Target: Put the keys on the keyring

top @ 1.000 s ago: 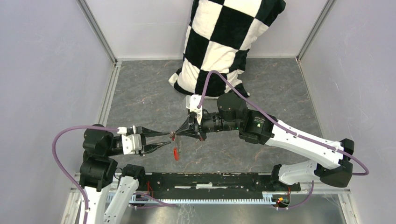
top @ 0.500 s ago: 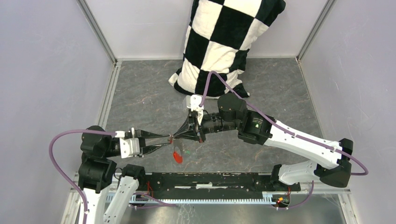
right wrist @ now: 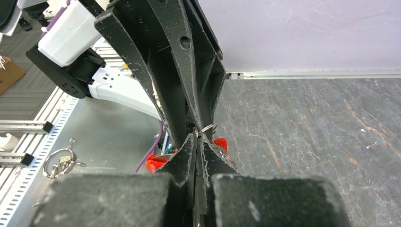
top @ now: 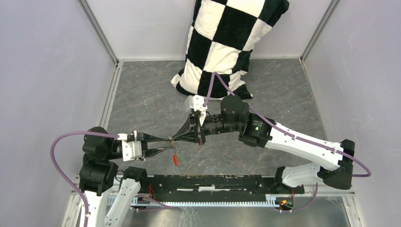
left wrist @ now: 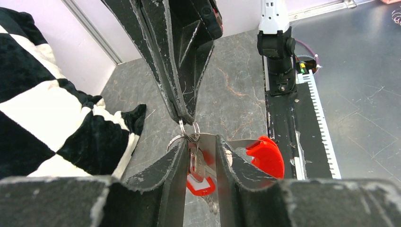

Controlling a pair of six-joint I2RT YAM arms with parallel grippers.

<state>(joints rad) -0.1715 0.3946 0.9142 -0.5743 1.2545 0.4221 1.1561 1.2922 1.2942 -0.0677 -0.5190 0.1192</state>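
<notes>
Both grippers meet tip to tip over the grey table. My right gripper (top: 174, 138) is shut on a thin silver ring of the keyring (left wrist: 188, 133), pinching it at its very tips (right wrist: 197, 135). The keyring's red-and-grey fob (left wrist: 264, 156) hangs to one side, and its grey plate spans the gap between my left fingers (left wrist: 172, 165). My left gripper (top: 168, 143) has its jaws narrowed around the ring and that plate. A red-headed key (left wrist: 202, 184) dangles from the ring between the left fingers. From above, this cluster shows as a thin red shape (top: 175, 160).
A black-and-white checkered pillow (top: 222, 42) leans against the back wall. A black rail (top: 213, 182) runs along the near edge between the arm bases. Side walls close the table in left and right. Another bunch of rings (right wrist: 59, 161) lies off the table.
My left jaws have narrowed. The hanging red cluster has turned from broad to edge-on. The right gripper shifted slightly left.
</notes>
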